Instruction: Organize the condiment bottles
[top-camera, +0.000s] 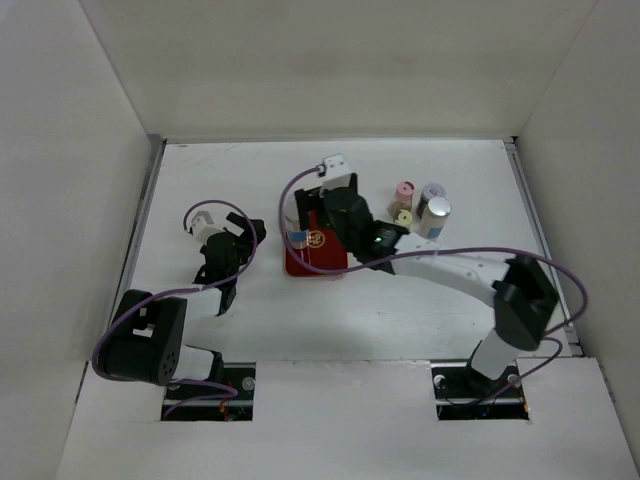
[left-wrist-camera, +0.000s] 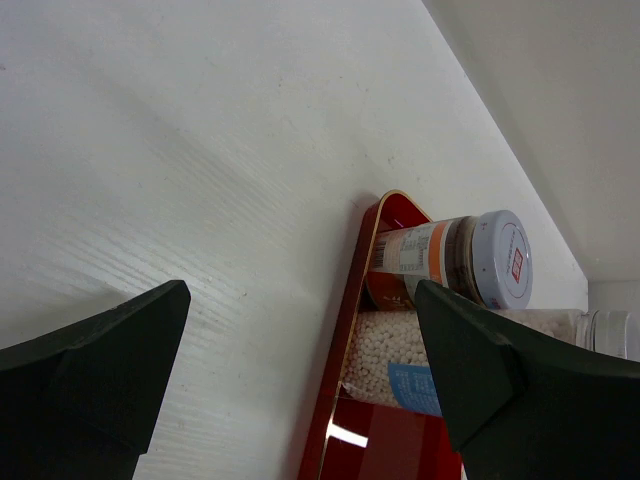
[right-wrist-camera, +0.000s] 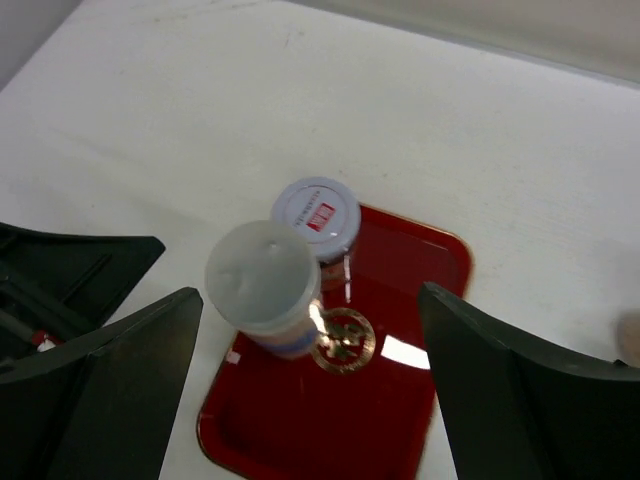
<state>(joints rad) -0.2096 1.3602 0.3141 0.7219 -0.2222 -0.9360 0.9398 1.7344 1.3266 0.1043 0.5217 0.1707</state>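
Note:
Two condiment bottles stand upright on the red tray (right-wrist-camera: 400, 400): a clear-capped one with a blue label (right-wrist-camera: 263, 275) and, just behind it, a pale lavender-capped one with a red logo (right-wrist-camera: 316, 210). My right gripper (right-wrist-camera: 308, 293) hovers open above the tray, its jaws wide and holding nothing. My left gripper (left-wrist-camera: 302, 290) is open low over the table beside the tray's left edge (left-wrist-camera: 340, 380), and it sees both bottles (left-wrist-camera: 450, 260) from the side. Several more bottles stand on the table to the right: pink cap (top-camera: 405, 190), lavender (top-camera: 432, 192), pale yellow (top-camera: 403, 217), silver (top-camera: 437, 210).
White walls enclose the table on three sides. The right arm (top-camera: 450, 265) stretches across from the right base to the tray. The left arm (top-camera: 215, 270) lies left of the tray.

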